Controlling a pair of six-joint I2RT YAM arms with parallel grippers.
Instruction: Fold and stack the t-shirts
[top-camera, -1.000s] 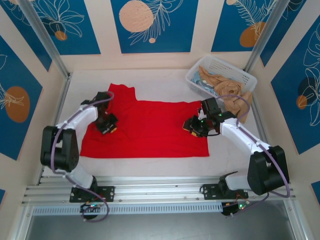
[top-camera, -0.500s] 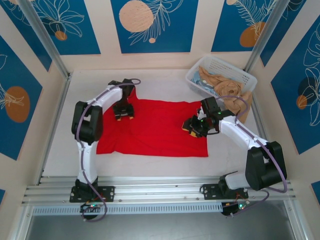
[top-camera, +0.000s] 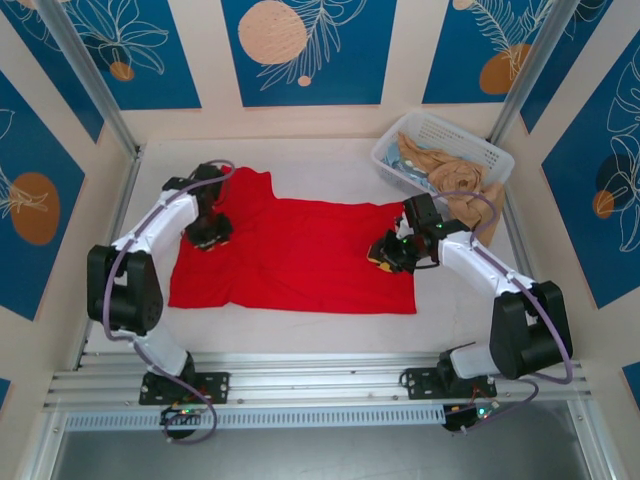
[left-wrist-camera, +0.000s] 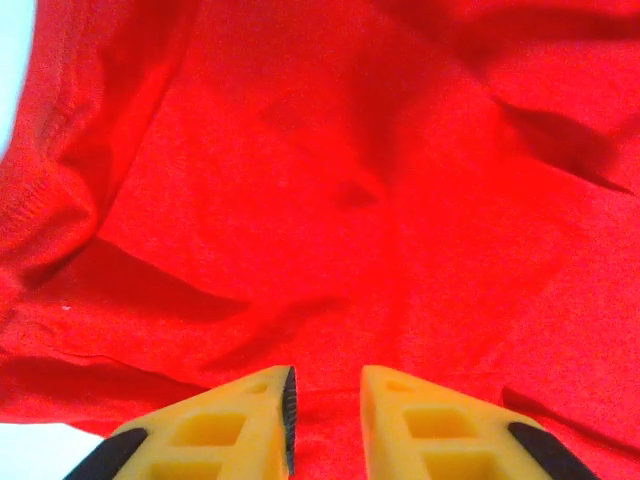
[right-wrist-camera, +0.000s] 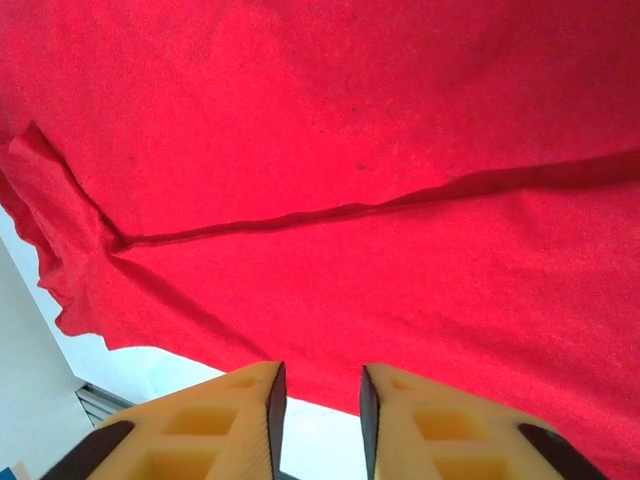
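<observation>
One bright red t-shirt (top-camera: 300, 255) lies spread across the middle of the white table (top-camera: 330, 172). It is mostly flat, and its left part reaches farther toward the back wall than the rest (sleeve or shoulder, hard to tell which). The left gripper (top-camera: 210, 236) hangs low over that raised left part, just inside the shirt's left edge. In the left wrist view its yellow fingers (left-wrist-camera: 215, 430) stand slightly apart, red cloth showing through the narrow gap and creases running across the fabric beyond them. The right gripper (top-camera: 384, 257) sits over the shirt's right side, near its right edge. Its fingers (right-wrist-camera: 440, 430) are likewise parted by a narrow gap, with the cloth's edge and a strip of bare table visible between them. A long fold line crosses the fabric ahead. A white lattice basket (top-camera: 492, 153) holding tan cloth (top-camera: 450, 178) stands at the far right corner, apart from the shirt.
</observation>
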